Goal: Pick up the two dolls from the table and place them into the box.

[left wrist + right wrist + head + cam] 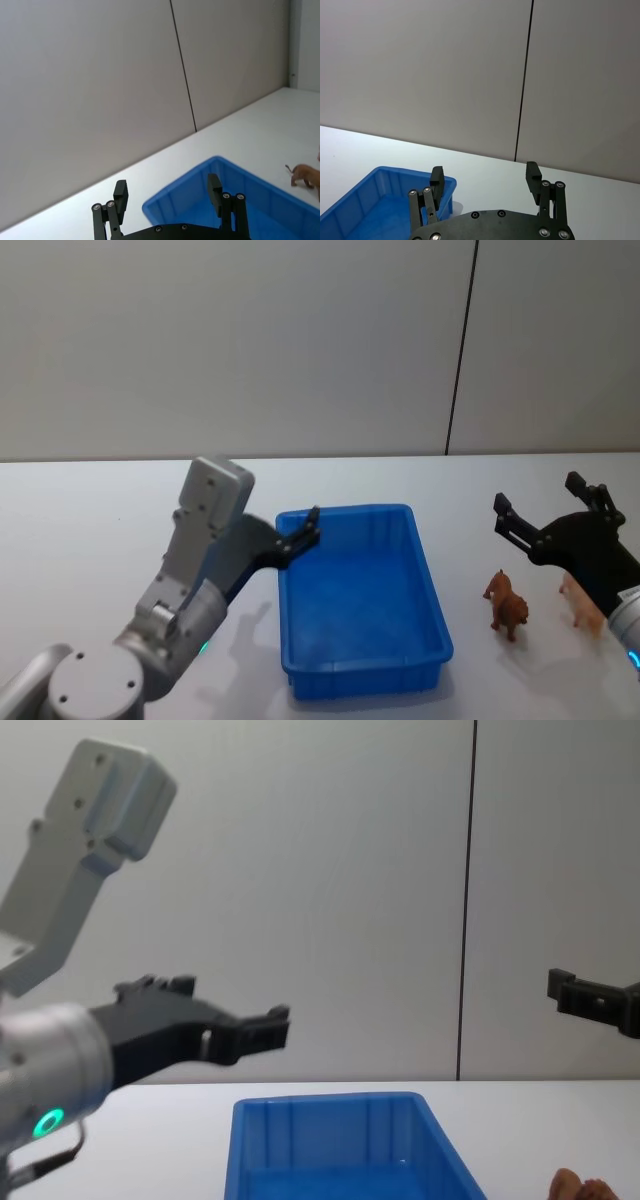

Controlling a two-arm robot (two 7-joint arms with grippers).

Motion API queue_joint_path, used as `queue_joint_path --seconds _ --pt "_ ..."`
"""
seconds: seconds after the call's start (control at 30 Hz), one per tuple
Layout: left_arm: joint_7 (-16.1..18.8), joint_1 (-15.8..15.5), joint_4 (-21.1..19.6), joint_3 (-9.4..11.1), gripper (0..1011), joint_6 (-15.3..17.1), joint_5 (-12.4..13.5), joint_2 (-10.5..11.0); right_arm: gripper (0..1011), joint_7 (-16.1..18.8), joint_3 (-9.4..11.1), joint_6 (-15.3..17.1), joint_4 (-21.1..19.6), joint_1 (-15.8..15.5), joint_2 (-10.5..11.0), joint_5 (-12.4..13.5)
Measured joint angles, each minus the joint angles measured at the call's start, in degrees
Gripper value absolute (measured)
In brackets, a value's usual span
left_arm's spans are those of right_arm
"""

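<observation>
– Right gripper (pixel 540 498), what is it doing?
– It hangs spread wide and empty above the table (pixel 100 520), over the dolls, touching neither.
– Where are the dolls?
– Both stand on the table, to the right of the box (pixel 345 512). The brown doll (pixel 507 605) is nearer the box. The peach doll (pixel 582 602) is just beyond it, partly hidden by the right arm.
– And the left gripper (pixel 303 530)?
– Also spread and empty, hovering by the box's far left corner. I see nothing in the box.
– So which step is this?
– The first, I'd judge: the reach for a doll. Nothing is grasped and nothing is placed.
– What does the next move call for?
– The right gripper should drop onto one doll, probably the brown one, since it stands clear of the arm. It would set a finger on either side of the body and close. The dolls are near each other, so it must line up carefully or it may knock the peach one. After that it lifts and carries left, over the box.
</observation>
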Motion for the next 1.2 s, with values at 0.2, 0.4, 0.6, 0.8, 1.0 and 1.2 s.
queue_joint_path --seconds 0.2,0.4,0.6,0.8,1.0,1.2 --pt "2.57 3.16 -3.09 -0.72 1001 3.83 -3.07 2.6 1001 0.0 0.0 0.0 0.0 0.0 0.0 0.0" --pt "5.83 6.23 -5.53 -1.66 1001 7.5 -6.72 5.08 1001 0.0 0.0 0.0 0.0 0.0 0.0 0.0" --pt "10.01 9.35 -6.94 -2.93 1001 10.9 -11.45 7.52 1001 0.0 0.0 0.0 0.0 0.0 0.0 0.0" --pt "11.91 11.0 -6.84 -3.95 1001 12.4 -14.54 8.82 1001 0.0 0.0 0.0 0.0 0.0 0.0 0.0" --pt "12.1 11.47 -5.49 -4.82 1001 13.61 -16.92 9.31 1001 0.0 0.0 0.0 0.0 0.0 0.0 0.0" --pt "9.83 10.88 -3.34 -5.43 1001 14.21 -18.22 9.21 1001 0.0 0.0 0.0 0.0 0.0 0.0 0.0"
